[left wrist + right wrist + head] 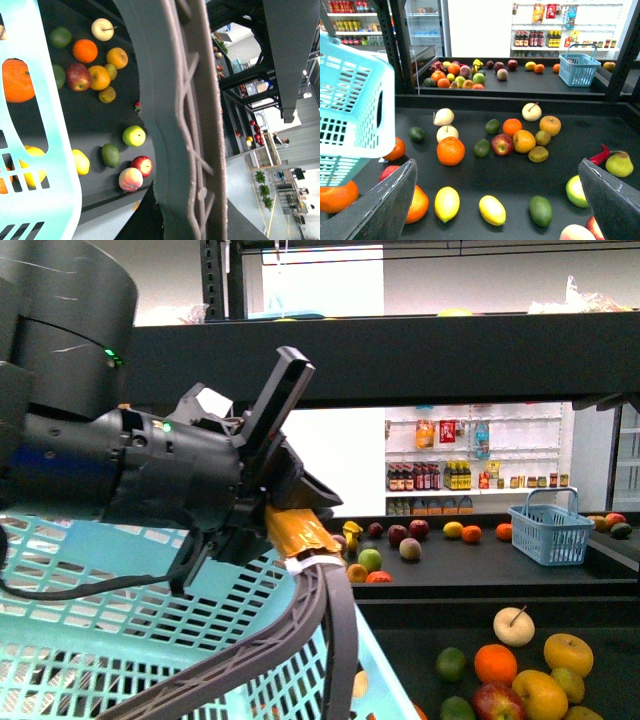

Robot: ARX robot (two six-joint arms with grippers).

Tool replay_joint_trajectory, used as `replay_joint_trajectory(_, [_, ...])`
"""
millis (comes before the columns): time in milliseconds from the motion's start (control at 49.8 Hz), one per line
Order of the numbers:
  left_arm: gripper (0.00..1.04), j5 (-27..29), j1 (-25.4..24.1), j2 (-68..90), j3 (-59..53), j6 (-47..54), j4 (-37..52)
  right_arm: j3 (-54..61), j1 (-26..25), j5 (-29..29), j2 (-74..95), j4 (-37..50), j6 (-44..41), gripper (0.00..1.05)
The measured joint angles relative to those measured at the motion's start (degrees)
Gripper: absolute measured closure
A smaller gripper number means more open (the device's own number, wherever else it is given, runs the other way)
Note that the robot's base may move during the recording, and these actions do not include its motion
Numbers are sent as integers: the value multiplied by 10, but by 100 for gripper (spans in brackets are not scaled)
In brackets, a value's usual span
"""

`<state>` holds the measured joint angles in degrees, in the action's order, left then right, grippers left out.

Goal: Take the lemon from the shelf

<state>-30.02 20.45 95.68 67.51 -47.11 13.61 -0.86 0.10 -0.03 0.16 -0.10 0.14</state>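
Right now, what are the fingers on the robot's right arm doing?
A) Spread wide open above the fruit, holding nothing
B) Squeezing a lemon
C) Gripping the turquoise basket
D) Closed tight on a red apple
A: in the right wrist view the right arm's fingers stand far apart with nothing between them, and a lemon lies free on the shelf below.

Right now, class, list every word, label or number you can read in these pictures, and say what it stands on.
No text can be read.
Labels of the far bottles: too small.
Hanging packets: blurred.
White tag: no print that can be made out.
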Motion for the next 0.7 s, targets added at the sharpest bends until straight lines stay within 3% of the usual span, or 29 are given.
replay_joint_trajectory(703, [96,0,35,87,49,27,31,0,0,0,0,0,0,8])
